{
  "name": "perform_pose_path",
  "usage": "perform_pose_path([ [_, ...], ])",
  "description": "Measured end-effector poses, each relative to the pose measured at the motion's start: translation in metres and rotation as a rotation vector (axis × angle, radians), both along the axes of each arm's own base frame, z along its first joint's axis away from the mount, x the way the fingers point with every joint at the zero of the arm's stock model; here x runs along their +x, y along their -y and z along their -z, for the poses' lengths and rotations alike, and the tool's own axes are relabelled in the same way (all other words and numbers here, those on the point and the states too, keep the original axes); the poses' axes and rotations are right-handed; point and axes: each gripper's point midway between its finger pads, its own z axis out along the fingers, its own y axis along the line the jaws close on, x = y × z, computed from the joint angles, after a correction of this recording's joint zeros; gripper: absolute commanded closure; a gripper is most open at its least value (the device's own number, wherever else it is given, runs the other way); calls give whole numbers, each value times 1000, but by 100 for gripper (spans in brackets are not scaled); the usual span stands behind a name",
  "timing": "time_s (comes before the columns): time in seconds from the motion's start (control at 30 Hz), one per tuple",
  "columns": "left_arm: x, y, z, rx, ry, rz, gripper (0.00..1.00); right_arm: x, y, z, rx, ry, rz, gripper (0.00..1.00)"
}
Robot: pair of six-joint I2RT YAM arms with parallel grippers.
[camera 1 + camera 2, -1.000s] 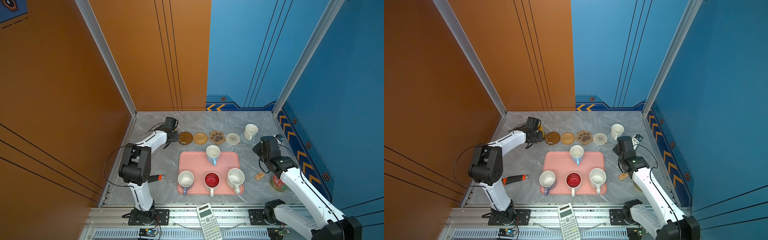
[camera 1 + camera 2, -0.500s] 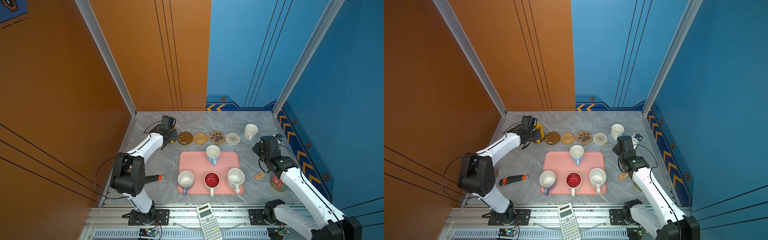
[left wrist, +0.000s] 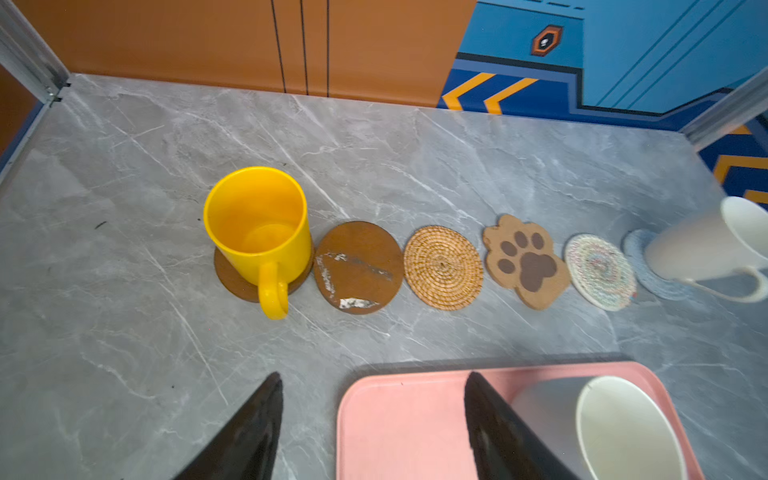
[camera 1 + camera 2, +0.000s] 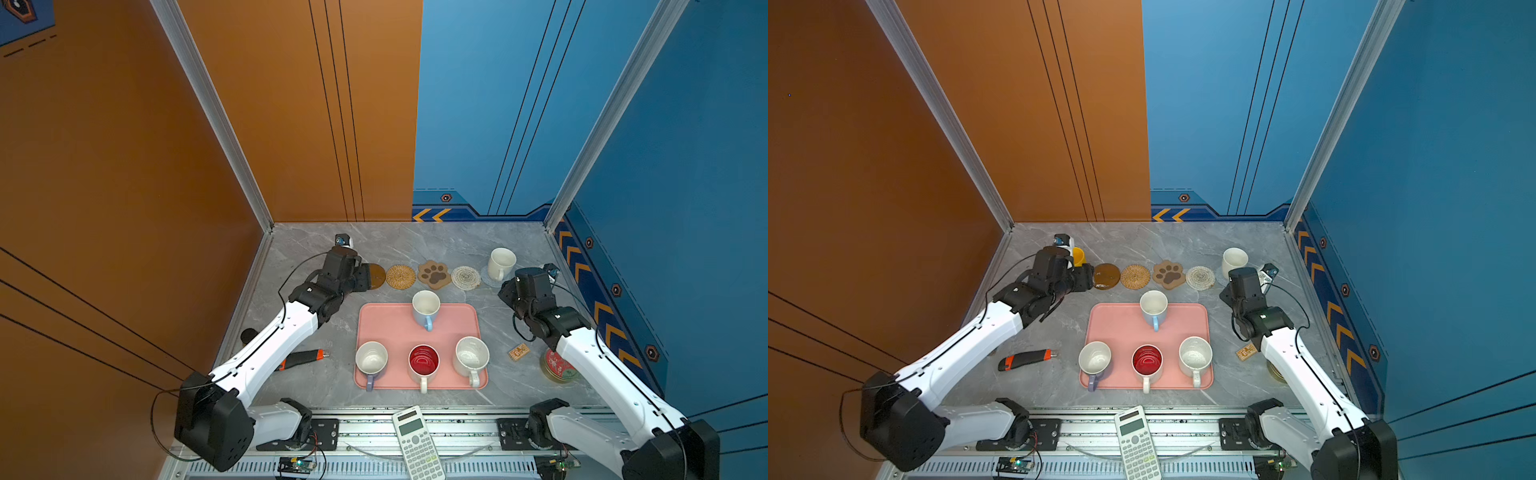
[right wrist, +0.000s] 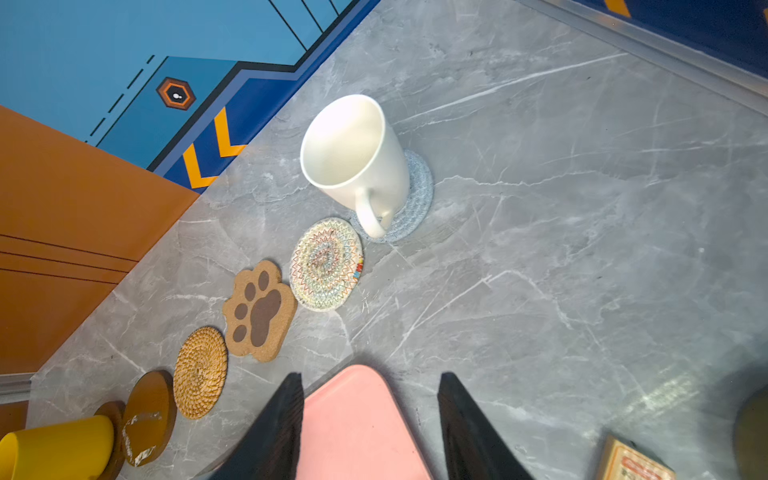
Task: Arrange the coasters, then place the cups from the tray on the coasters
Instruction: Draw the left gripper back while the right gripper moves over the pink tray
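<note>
In both top views a pink tray (image 4: 386, 328) lies mid-table (image 4: 415, 245) with four cups on it. A light-blue cup (image 4: 426, 308) stands at the far edge. A lilac cup (image 4: 371, 360), a red-lined cup (image 4: 423, 362) and a speckled cup (image 4: 471, 356) line the near edge. Beyond the tray runs a row of coasters (image 4: 400, 276). In a top view a yellow cup (image 4: 1078, 256) shows just behind the left hand (image 4: 1089, 279).

Left wrist view: six coasters.
- A dark brown coaster (image 3: 232, 280) sits under the yellow cup.
- Four are bare: a second dark brown coaster (image 3: 357, 268), a tan woven coaster (image 3: 443, 268), a paw coaster (image 3: 525, 262) and a white woven coaster (image 3: 600, 272).
- A pale-blue coaster (image 3: 638, 255) sits under a white cup (image 3: 706, 245).

The left hand's fingers stand apart, empty, short of the row.

Right wrist view: the right hand (image 5: 370, 424) is spread and empty above a tray corner. The white cup stands upright on its coaster beyond.
</note>
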Motion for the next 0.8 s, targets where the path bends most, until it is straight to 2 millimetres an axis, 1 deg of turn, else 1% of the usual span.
perform_pose_path([
  [0.1,-16,8,-3,-43,31,31,27,3,-14,-6,11,4,-54,48],
  [0.2,-24,14,-1,-64,42,57,27,7,-28,-17,31,21,-107,47],
  [0.3,-28,20,6,-68,42,79,27,7,-37,-21,52,26,-142,47],
  [0.43,-31,22,21,-66,38,87,26,4,-51,-23,73,21,-199,47],
  [0.5,-31,21,24,-65,39,86,26,2,-59,-28,74,20,-233,47],
  [0.8,-30,21,18,-84,77,84,25,-12,-97,-58,58,1,-417,47],
])
